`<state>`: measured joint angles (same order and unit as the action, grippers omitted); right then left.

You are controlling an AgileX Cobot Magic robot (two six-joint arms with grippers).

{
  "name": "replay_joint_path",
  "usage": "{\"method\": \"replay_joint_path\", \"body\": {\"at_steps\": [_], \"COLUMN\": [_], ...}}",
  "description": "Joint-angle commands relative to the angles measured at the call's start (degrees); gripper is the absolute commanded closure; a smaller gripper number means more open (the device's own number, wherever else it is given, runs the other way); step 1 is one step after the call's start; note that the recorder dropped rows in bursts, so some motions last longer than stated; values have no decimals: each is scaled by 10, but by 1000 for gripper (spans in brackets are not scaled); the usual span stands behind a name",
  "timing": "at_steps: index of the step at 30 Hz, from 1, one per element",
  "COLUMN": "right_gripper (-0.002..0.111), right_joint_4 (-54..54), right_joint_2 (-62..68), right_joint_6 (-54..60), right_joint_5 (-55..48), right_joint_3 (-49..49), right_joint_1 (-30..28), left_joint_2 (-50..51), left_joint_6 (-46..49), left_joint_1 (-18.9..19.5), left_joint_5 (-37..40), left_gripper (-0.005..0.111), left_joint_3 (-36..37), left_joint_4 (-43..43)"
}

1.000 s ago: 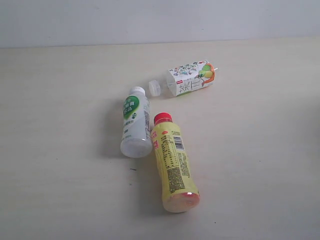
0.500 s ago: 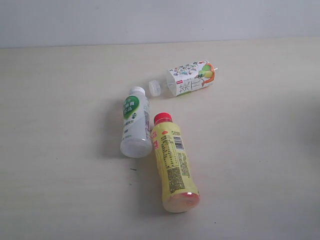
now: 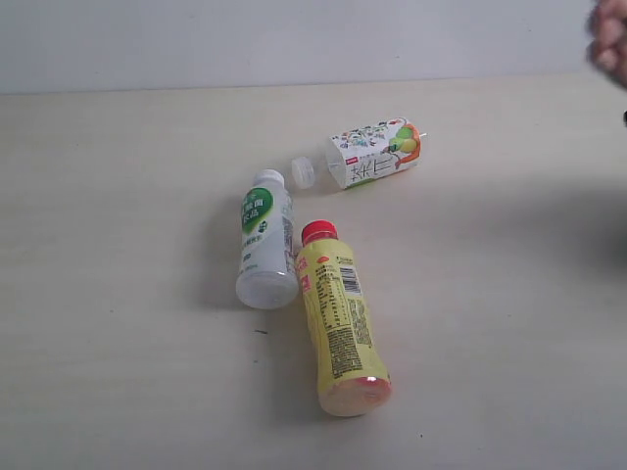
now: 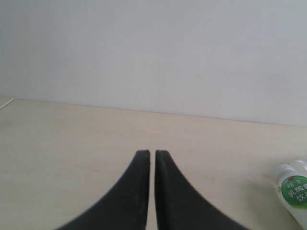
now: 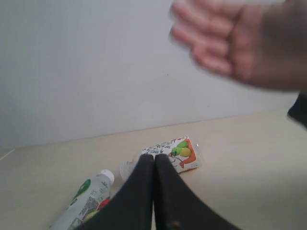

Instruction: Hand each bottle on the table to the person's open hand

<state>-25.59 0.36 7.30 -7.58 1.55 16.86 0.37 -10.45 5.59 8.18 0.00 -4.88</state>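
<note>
Three plastic drink bottles lie on their sides on a pale beige table (image 3: 118, 196), while a person's hand (image 3: 609, 44) shows as a blur at the far right edge of the exterior view.

The right jaws are pressed together with nothing between them, their black tips meeting high over the table. Straight ahead of those tips, well beyond them, lies the squarish clear bottle with the white floral label (image 5: 175, 153), its white-capped end turned toward the other two bottles. The white bottle with the green label (image 3: 266, 250) lies ahead of the right jaws and off to one side, nearer to them than the floral bottle. The yellow bottle with the red cap (image 3: 338, 318) lies just beside it, its cap close against the white bottle's flank; whether the two touch cannot be told. From the right wrist, only a sliver of red shows past the jaws.

The hand hangs above and beyond the right jaws, its fingers stretched out and blurred.

The left jaws are slightly open and empty over bare table. The white bottle's capped end shows ahead of them and well off to one side.
</note>
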Motion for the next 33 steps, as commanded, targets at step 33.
{"method": "replay_joint_path", "body": {"at_steps": [33], "right_gripper": [96], "right_joint_4": [-128], "right_joint_2": [559], "right_joint_6": [188], "right_joint_5": [-371], "right_joint_3": [430], "right_joint_1": [1], "left_joint_2": [-4], "left_joint_6": [-3], "left_joint_1": [0], "left_joint_5": [0], "left_gripper": [100], "left_joint_3": [0], "left_joint_4": [2]}}
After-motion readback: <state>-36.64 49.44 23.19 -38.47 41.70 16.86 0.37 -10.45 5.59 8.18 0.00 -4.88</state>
